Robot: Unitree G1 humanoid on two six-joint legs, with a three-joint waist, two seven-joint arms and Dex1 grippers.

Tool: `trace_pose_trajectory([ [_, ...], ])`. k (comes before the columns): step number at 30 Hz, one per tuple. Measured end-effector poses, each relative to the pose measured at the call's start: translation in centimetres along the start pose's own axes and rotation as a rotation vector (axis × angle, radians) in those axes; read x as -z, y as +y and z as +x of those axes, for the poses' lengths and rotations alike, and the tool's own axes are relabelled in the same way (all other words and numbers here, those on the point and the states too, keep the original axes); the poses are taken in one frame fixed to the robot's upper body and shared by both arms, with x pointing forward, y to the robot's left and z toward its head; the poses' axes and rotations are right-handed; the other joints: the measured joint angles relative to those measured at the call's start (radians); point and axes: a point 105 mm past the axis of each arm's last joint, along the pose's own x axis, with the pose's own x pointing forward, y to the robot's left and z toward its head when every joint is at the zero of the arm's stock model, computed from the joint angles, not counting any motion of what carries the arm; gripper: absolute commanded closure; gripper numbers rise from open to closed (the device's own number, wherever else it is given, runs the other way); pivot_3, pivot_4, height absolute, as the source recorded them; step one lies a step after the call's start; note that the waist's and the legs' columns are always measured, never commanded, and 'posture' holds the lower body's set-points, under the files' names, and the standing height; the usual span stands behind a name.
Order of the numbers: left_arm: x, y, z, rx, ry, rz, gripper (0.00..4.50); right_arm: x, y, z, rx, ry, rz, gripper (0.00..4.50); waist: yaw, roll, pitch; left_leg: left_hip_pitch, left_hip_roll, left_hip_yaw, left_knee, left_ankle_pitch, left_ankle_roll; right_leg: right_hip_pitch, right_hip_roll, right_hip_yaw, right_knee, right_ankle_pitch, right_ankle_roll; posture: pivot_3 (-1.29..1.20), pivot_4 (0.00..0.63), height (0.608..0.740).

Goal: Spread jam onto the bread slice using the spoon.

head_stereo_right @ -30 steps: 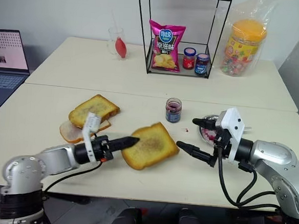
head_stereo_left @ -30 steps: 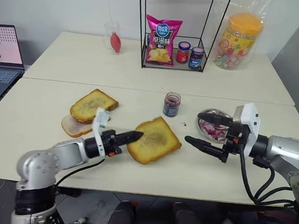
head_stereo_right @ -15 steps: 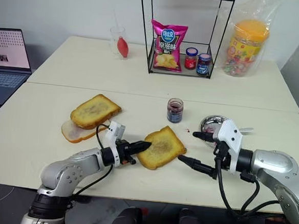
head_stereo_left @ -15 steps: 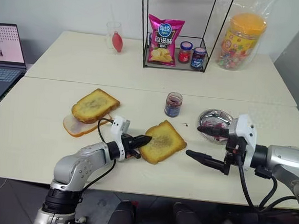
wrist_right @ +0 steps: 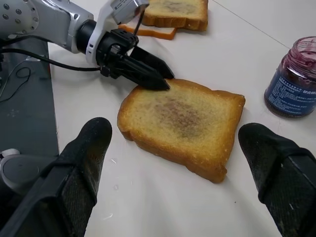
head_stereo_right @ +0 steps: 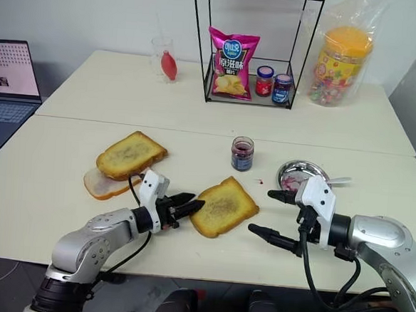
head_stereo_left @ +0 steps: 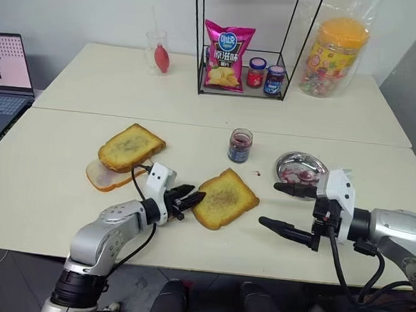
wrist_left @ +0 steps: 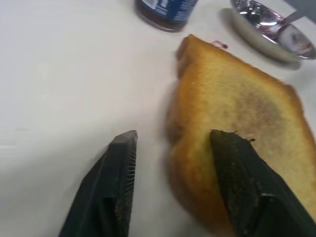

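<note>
The bread slice [head_stereo_left: 226, 198] is seen lying flat on the desk [head_stereo_left: 63, 181], toasted face up, just in front of an open jar of dark jam [head_stereo_left: 239, 145]. The left gripper [head_stereo_left: 191, 198] is positioned at the slice's near-left corner with its jaws partly open; in the left wrist view one finger is seen over the crust and the other on the bare desk beside it, and nothing is clamped. The right gripper [head_stereo_left: 284, 206] is held to the right of the slice, apart from it, with its jaws spread wide and empty. The spoon [head_stereo_right: 335, 181] is found resting in the round steel dish [head_stereo_right: 293, 167], its handle over the rim. Red jam smears are noted in that dish.
</note>
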Motion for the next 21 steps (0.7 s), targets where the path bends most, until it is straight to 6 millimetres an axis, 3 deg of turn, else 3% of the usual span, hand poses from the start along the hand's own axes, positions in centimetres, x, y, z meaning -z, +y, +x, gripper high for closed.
trace_pose_trajectory([
  [1, 0.1, 0.3, -0.4, -0.016, 0.005, 0.03, 1.2, 0.0, 0.0, 0.0, 0.001, -0.001, -0.001, 0.0, 0.0, 0.0, 0.0, 0.0, 0.0, 0.0, 0.0, 0.0, 0.0, 0.0, 0.0, 0.0, -0.001, 0.0, 0.0, 0.0, 0.15, 0.74],
  [4, -0.1, 1.4, -1.7, -0.074, -0.002, 0.144, 1.2, 0.6, -0.2, -0.2, 0.027, 0.022, -0.02, 0.0, 0.0, 0.0, 0.0, 0.0, 0.001, 0.0, -0.002, 0.0, 0.0, 0.0, 0.0, 0.0, -0.004, 0.0, 0.0, 0.0, 0.15, 0.74],
  [7, -1.3, 2.9, -3.1, -0.144, -0.045, 0.215, 1.2, 1.0, -0.7, -0.3, 0.066, 0.023, -0.021, 0.0, 0.001, 0.0, 0.0, -0.002, 0.0, 0.0, -0.001, 0.0, 0.0, 0.0, 0.0, 0.0, -0.005, 0.001, 0.002, 0.0, 0.15, 0.74],
  [9, -2.3, 2.8, -3.4, -0.133, -0.083, 0.253, 1.2, 0.8, -1.2, -0.4, 0.111, -0.016, -0.025, 0.0, 0.001, 0.0, 0.0, -0.003, 0.0, 0.0, -0.001, 0.0, 0.0, 0.0, -0.001, -0.001, -0.007, 0.002, 0.002, 0.0, 0.15, 0.74],
  [11, -4.1, 1.7, -3.2, -0.065, -0.127, 0.329, 0.85, 1.0, -2.5, -0.9, 0.206, -0.049, -0.033, 0.0, 0.008, 0.0, 0.0, -0.004, -0.001, 0.0, -0.001, 0.0, 0.0, 0.0, -0.001, -0.001, -0.007, 0.003, 0.004, 0.0, 0.15, 0.74],
  [15, -9.8, -2.2, -1.6, 0.188, -0.173, 0.725, 0.1, 1.7, -8.7, -4.2, 0.702, -0.224, 0.044, 0.0, 0.027, 0.002, -0.001, -0.007, -0.001, 0.0, 0.003, 0.001, -0.001, 0.0, -0.001, -0.001, -0.01, 0.006, 0.003, 0.0, 0.15, 0.74],
  [17, -10.3, -4.0, -1.3, 0.282, -0.188, 0.764, 0.03, 2.5, -10.1, -6.1, 0.846, -0.234, 0.081, 0.0, 0.021, 0.007, -0.003, -0.007, -0.003, 0.004, 0.002, 0.001, -0.001, -0.001, -0.003, 0.004, -0.012, 0.009, 0.005, 0.0, 0.15, 0.74],
  [21, -8.9, -6.5, -0.7, 0.471, -0.113, 0.653, 0.03, 3.6, -11.3, -8.1, 0.999, -0.294, 0.189, 0.0, 0.005, 0.007, -0.002, -0.008, -0.001, 0.001, 0.001, 0.0, -0.001, -0.002, -0.001, 0.001, -0.008, 0.009, 0.001, 0.0, 0.15, 0.74],
])
